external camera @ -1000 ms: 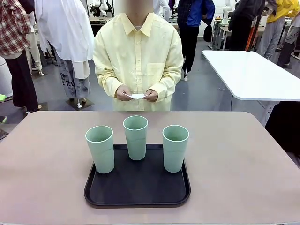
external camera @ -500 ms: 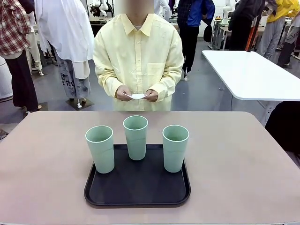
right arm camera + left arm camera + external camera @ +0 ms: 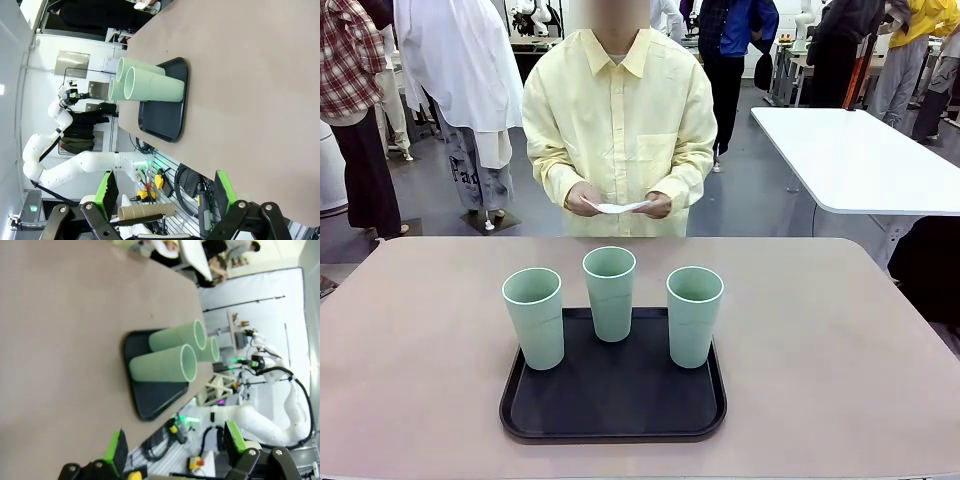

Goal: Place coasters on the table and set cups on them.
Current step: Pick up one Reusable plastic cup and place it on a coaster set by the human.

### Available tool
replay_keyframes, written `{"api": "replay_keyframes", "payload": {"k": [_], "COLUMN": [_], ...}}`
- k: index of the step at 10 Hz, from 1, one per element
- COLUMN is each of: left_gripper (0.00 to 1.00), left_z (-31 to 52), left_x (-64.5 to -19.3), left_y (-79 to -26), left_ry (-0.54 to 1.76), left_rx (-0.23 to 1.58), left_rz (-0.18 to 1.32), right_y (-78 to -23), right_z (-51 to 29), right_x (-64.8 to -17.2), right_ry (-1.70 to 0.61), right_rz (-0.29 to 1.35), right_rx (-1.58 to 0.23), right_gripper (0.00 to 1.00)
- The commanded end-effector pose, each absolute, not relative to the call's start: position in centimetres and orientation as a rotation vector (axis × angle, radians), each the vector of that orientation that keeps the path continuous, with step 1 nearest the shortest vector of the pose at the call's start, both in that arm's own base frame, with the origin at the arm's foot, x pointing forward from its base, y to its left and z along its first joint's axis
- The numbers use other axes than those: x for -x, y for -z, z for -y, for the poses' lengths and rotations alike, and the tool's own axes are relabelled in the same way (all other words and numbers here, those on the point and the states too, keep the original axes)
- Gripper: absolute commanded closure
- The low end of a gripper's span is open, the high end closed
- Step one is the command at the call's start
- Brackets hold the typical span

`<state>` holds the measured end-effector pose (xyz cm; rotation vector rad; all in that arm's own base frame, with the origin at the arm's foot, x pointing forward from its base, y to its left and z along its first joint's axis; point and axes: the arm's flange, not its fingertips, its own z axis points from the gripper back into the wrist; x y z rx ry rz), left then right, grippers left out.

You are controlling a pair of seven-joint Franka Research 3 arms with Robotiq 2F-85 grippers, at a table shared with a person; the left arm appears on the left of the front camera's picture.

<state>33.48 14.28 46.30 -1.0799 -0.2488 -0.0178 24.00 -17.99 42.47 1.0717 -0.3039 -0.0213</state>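
1. The person across the table (image 3: 410,350) has shifted a touch toward the robot's right since a moment ago. The person's hands (image 3: 582,199) have drawn slightly apart, so the white coasters (image 3: 617,207) now stretch flatter between them instead of being pinched close. I can't tell how many are in the stack.
2. That suggests the person is about to separate or hand out a coaster, but none is on the table yet, so I'd say the task is only starting.
3. Nothing else has moved. The left cup (image 3: 534,318), the middle cup (image 3: 610,294) and the right cup (image 3: 694,316) all stand upright and empty on the black tray (image 3: 620,405), just where they stood before. The middle one sits farthest from the robot.
4. In its wrist view, the left gripper (image 3: 175,445) hangs back near the table's edge, well apart from the tray. It is tipped so the cups look sideways. Its green-padded fingers (image 3: 117,452) are spread wide with nothing between them.
5. The right gripper (image 3: 165,189) mirrors that pose from the other side. It is held well above table height and well clear of the tray, with its jaws wide apart and empty.
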Motion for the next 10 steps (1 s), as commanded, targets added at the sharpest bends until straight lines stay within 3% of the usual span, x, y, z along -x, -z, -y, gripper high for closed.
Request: {"api": "replay_keyframes", "payload": {"k": [1, 10], "left_gripper": [0.0, 0.0], "left_z": [-14.42, -14.42], "left_x": [-33.57, -33.57], "left_y": [-46.31, -46.31], "left_ry": [0.027, 0.027], "left_rx": [1.096, 1.096], "left_rz": [0.265, 0.265], "right_y": [-42.49, -42.49], "right_z": [18.0, 18.0], "right_x": [-24.15, -24.15], "right_ry": [0.009, 0.009], "right_rz": [0.318, 0.318], "right_rx": [-1.087, -1.087], "right_gripper": [0.0, 0.0]}}
